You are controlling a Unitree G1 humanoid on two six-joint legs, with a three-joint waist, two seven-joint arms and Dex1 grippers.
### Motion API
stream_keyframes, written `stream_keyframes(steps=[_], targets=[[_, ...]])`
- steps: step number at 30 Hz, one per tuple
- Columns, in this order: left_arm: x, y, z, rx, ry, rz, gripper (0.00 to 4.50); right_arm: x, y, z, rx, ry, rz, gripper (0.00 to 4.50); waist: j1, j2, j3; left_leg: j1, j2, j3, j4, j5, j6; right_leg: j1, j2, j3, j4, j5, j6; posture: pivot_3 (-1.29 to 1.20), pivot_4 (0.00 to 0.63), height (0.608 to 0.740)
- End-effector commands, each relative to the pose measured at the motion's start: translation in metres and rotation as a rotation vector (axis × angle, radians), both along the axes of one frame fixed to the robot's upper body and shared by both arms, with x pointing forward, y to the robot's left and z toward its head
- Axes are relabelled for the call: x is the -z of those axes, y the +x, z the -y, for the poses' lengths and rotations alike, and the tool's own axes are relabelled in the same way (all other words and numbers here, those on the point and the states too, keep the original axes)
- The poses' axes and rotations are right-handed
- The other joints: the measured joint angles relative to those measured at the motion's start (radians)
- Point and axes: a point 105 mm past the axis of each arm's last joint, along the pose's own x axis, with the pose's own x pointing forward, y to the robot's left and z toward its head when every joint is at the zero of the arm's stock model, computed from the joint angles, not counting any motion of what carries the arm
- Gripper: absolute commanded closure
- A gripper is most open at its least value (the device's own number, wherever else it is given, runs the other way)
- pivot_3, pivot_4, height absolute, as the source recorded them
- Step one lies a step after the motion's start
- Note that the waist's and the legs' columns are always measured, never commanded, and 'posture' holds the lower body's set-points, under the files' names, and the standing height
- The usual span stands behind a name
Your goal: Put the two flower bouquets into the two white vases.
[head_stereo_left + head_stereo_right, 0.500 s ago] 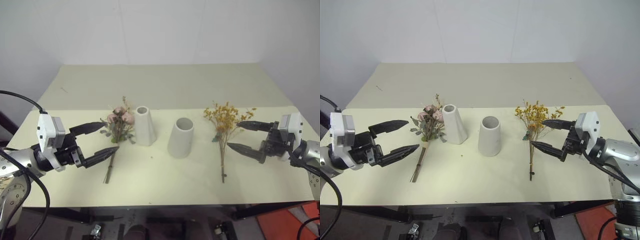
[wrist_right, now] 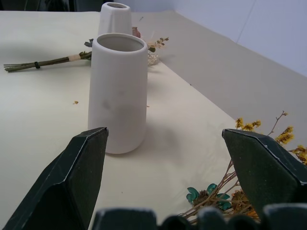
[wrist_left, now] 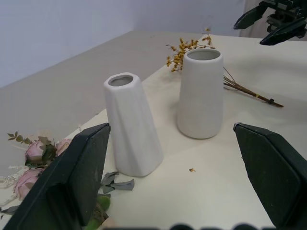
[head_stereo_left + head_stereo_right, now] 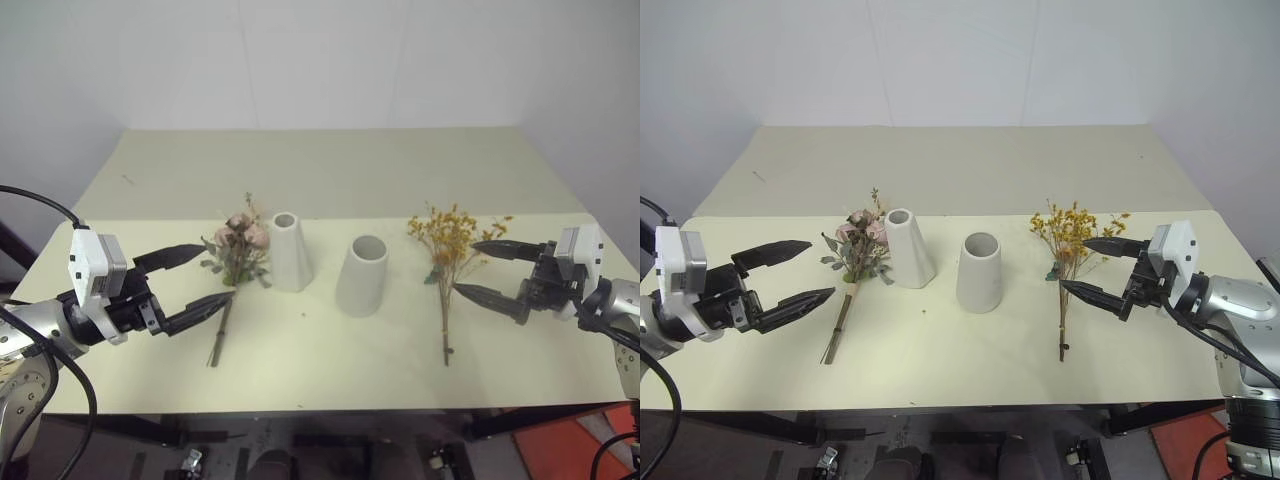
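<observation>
Nearest the camera, the left gripper (image 4: 205,280) is held level above the desk (image 4: 320,370) with its two black fingers spread wide apart and nothing between them; it points toward the stems of the pink rose bouquet (image 4: 236,262). On the opposite side, the right gripper (image 4: 482,270) is likewise held with fingers well apart and empty, just beside the yellow-orange blossom spray (image 4: 447,258). Both bouquets are laid flat on the desk — stems toward the near edge, heads toward the far side. Between them the two white vases are stood upright: the slim vase (image 4: 289,252) just beside the rose heads, the broader vase (image 4: 362,275) slightly nearer and toward the spray. Neither vase is seen to hold any flowers. Beyond them the desk is backed by a pale wall (image 4: 320,60).
</observation>
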Motion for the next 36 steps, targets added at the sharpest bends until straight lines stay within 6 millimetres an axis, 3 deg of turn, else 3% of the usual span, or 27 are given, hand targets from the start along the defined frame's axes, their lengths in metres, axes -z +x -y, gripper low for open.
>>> stream_keyframes(steps=[1,15,28,31,36], targets=[[0.005,0.013,-0.005,-0.133,0.075,-0.034,0.0,-0.009,0.001,-0.004,-0.005,-0.009,0.052,0.03,0.0,0.0,0.0,0.0,0.0,0.0,0.0,0.0,0.0,0.0,0.0,0.0,0.0,0.0,0.0,0.0,0.15,0.74],[0.062,0.043,0.0,-0.512,0.152,-0.533,0.0,-0.022,0.012,-0.013,-0.065,-0.023,0.098,0.03,0.0,0.0,0.0,0.0,-0.001,-0.001,0.0,0.0,0.0,0.0,0.0,0.0,0.001,0.0,0.0,0.0,0.15,0.74],[0.089,0.064,0.009,-0.641,0.165,-0.728,0.0,-0.062,0.019,-0.04,-0.24,0.007,0.199,0.03,-0.002,0.0,0.0,-0.001,-0.001,-0.002,0.0,0.001,-0.002,-0.001,0.0,0.0,0.001,0.0,0.0,0.0,0.15,0.74],[0.095,0.066,0.011,-0.647,0.176,-0.751,0.6,-0.063,0.02,-0.046,-0.276,-0.006,0.2,0.0,-0.001,0.0,0.0,-0.001,-0.002,-0.002,0.0,0.001,-0.002,-0.001,0.0,0.0,0.001,0.0,0.0,0.0,0.15,0.74],[0.101,0.069,0.012,-0.659,0.176,-0.777,2.16,-0.065,0.021,-0.05,-0.309,-0.015,0.204,0.0,0.001,0.0,0.0,-0.001,-0.002,-0.002,0.0,0.001,-0.002,-0.002,-0.001,0.0,0.001,0.0,0.0,0.0,0.15,0.74]])
